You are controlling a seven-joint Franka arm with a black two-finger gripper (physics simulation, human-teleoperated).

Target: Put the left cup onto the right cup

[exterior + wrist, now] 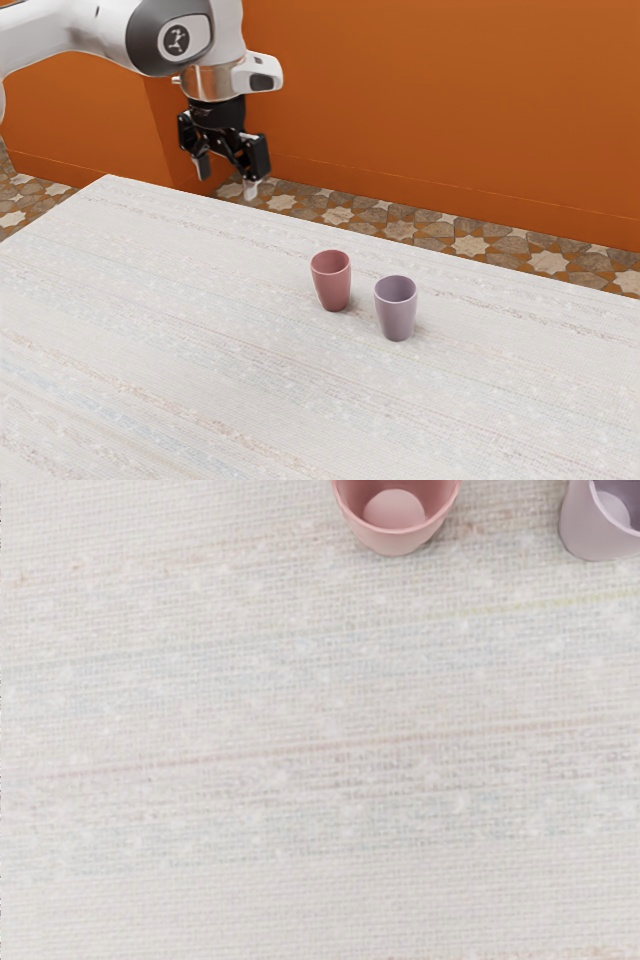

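Note:
A pink cup point(331, 279) stands upright on the pale table point(150, 330), and a lilac cup point(396, 306) stands upright just to its right in the exterior view, a small gap between them. My black gripper point(226, 177) hangs high above the table's far edge, well to the exterior view's left of both cups, open with nothing between its fingers. From the hand's camera I look down into the pink cup point(395, 512) and catch part of the lilac cup point(602, 518) beside it.
An orange wall point(450, 90) and a strip of patterned floor tiles point(470, 240) lie behind the table. Bare tabletop point(300, 760) stretches under my hand and in front of the cups.

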